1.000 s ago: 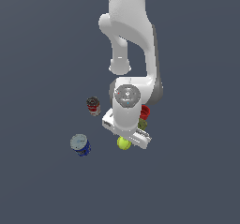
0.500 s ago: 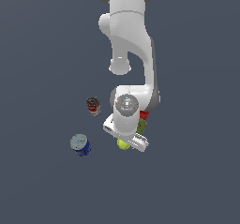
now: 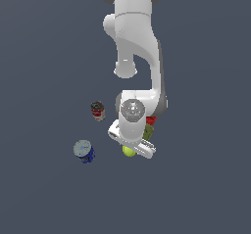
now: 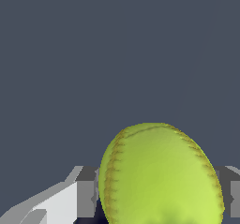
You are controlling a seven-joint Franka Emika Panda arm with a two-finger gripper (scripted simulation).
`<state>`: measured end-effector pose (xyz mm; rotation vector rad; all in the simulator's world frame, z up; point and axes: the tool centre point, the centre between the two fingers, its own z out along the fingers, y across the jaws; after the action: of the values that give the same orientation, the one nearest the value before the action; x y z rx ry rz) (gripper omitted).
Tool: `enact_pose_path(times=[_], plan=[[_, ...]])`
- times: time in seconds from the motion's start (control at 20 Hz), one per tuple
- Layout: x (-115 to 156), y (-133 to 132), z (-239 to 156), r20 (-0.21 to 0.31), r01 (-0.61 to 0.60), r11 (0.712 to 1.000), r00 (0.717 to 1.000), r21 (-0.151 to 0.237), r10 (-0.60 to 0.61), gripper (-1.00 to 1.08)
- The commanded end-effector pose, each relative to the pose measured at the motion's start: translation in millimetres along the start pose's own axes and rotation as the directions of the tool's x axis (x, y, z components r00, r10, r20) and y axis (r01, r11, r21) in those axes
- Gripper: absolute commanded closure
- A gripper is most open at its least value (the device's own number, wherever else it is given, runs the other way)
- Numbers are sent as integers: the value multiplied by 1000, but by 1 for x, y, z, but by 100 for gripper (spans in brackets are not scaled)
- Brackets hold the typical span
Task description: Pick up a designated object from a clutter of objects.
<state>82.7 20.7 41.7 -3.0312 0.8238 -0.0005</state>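
Plain dark grey floor [image 3: 44, 42].

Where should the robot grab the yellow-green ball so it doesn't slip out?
Probably around its widest middle, coming straight down from above. The ball is round, so only a grip across the fattest part will likely hold. In the wrist view the fingers sit on either side; whether they touch it is unclear.

env: sim render, no real room | bg: flat dark grey-blue floor [image 3: 44, 47], no walls/furniture | white arm [image 3: 135, 47] w/ few small props
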Motion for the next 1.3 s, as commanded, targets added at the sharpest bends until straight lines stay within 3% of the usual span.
enact_pose_path(times=[0.0,0.6,1.25], plan=[[0,0,1,0,-1,1000,1000,0,1,108],[-5,14,-24,0,0,1000,1000,0,0,108],[-25,64,-116,1,0,1000,1000,1,0,108]])
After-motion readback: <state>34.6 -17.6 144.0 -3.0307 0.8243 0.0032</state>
